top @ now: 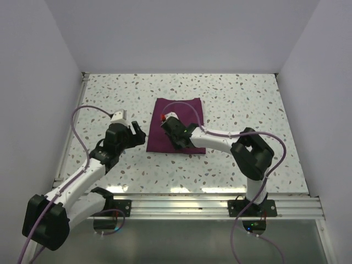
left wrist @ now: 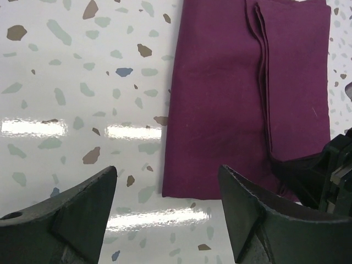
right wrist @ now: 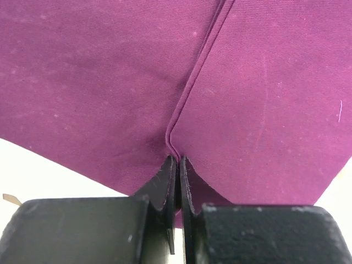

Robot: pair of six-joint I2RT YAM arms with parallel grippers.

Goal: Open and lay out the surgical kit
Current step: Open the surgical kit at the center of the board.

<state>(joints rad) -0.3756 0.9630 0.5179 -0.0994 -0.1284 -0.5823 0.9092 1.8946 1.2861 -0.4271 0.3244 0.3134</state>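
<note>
Two arms, two pincers, one cloth wrap [top: 179,122].

Top view: wrap is a dark purple rectangle, matte, folded flat, lying mid-surface [top: 242,93]. The top is glossy white with grey and brown flecks. Right pincer [top: 180,143] sits at the wrap's near edge. Left pincer [top: 138,135] is just beside the wrap's left edge, off the cloth. Arms white with black joints, one purple cable each.

Left wrist view: left pincer [left wrist: 166,171] released, its two blunt black wedge fingers spread wide over the speckled surface [left wrist: 71,99] and the wrap's corner [left wrist: 220,99]. Cloth finely woven. A bundle of layered folded edges runs lengthwise down it. Right pincer [left wrist: 330,170] shows as a black block at the wrap's edge.

Right wrist view: right pincer [right wrist: 179,160] clenched on the wrap [right wrist: 99,77], two thin black fingertips pressed together with a raised ridge of purple fabric caught between them. One crease climbs from the pinch. Weave carries pale lint specks. White surface [right wrist: 38,170] at lower left
</note>
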